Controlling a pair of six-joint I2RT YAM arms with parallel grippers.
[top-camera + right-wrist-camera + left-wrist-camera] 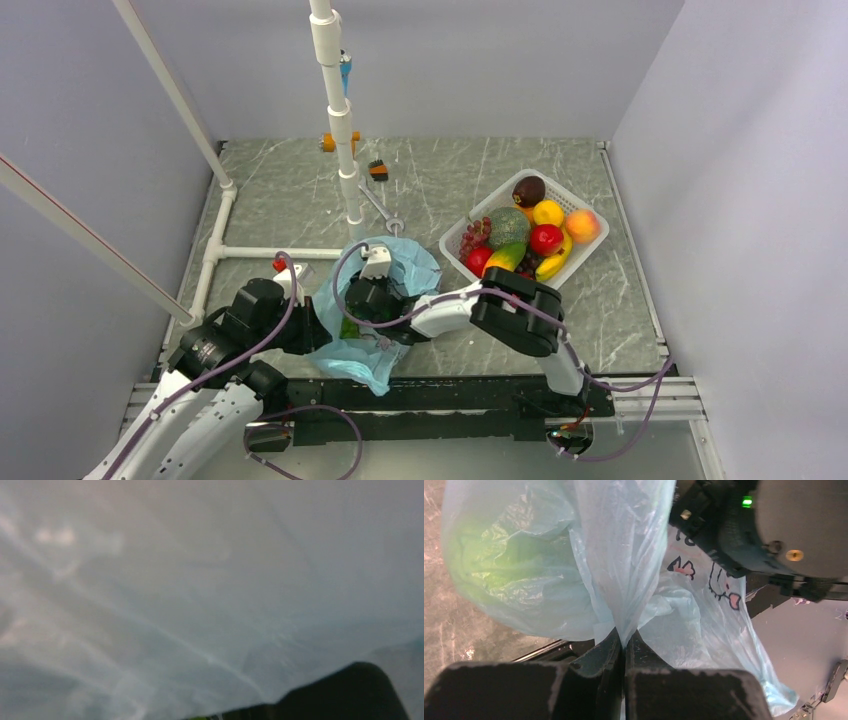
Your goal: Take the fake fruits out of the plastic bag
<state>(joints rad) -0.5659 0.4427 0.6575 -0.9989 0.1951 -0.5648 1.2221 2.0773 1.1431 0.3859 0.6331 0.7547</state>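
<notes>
The light-blue plastic bag (400, 262) lies crumpled at the near middle of the table, between my two arms. My left gripper (320, 335) is shut on a fold of the bag (624, 580), with the film pinched between its fingers (596, 660). A lime-green fruit (489, 555) glows through the bag wall, and a bit of green shows in the top view (349, 327). My right gripper (375, 300) reaches into the bag's mouth with its tips hidden. Its wrist view shows only blurred bag film (200, 580) and one dark finger (350, 690).
A white slotted basket (462, 230) at the right holds a mango (507, 257), peach (582, 225), red apples, lemon, banana, melon, purple grapes and a dark avocado (528, 190). A white pipe frame (345, 150) stands behind the bag. Small orange and black parts (378, 170) lie at the back.
</notes>
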